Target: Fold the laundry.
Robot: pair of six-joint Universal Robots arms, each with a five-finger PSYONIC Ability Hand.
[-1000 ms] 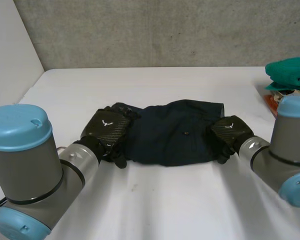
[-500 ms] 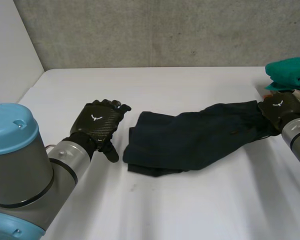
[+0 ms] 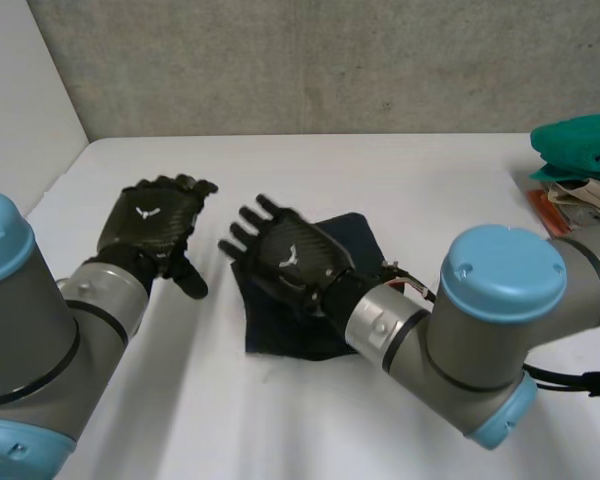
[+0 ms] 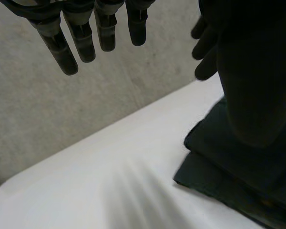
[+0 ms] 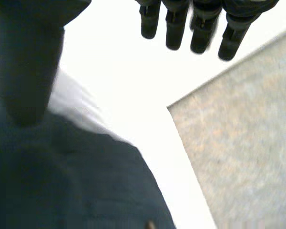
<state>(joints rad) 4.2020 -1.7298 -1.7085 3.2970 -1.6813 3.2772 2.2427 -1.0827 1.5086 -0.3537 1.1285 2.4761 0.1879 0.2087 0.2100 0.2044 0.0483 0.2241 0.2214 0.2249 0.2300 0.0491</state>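
Note:
A dark navy garment [image 3: 280, 332] lies folded into a compact square on the white table [image 3: 400, 170]. My right hand [image 3: 292, 257] hovers over the garment's left half, open, fingers [image 5: 195, 28] straight and spread, holding nothing. In the right wrist view the garment [image 5: 86, 186] lies under the palm. My left hand [image 3: 148, 226] is raised to the left of the garment and apart from it, open, with its fingers [image 4: 81, 33] straight. In the left wrist view the garment's stacked edges [image 4: 214, 167] lie beside that hand.
A folded green towel [image 3: 580, 145] tops a pile with orange and white items [image 3: 570, 200] at the table's right edge. A grey wall [image 3: 310, 60] runs behind the table. A white side wall [image 3: 20, 110] stands at the left.
The right hand carried the garment's right end over to the left, folding it in half, then let go and opened above it. The left hand drew back leftwards off the cloth.

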